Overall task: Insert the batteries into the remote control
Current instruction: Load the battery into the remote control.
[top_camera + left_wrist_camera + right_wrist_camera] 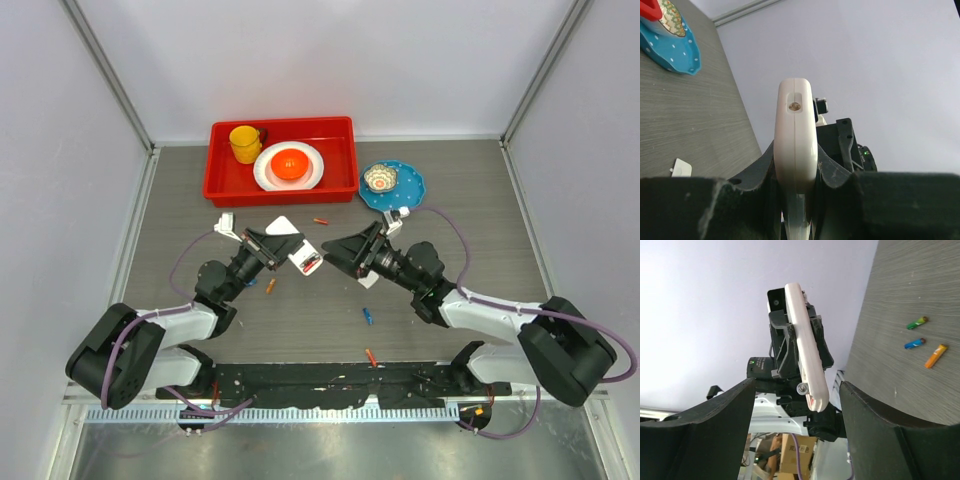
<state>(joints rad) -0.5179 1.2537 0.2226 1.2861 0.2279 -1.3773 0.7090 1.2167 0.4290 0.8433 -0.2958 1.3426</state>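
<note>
Left jaws clamp remote control (306, 259) above surface (460, 215) middle; long axis crosswise to right jaws, just opposite, wide, empty; batteries (368, 316) loose on surface below.

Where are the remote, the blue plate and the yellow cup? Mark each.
remote (796, 145), left wrist view, narrow white edge.
blue plate (412, 186), top view, bare right rim.
yellow cup (243, 144), top view, its open top.

remote control (795, 145) white; tray (335, 140) red; cup (244, 143) yellow; plate (680, 55) blue, white-dotted
</note>
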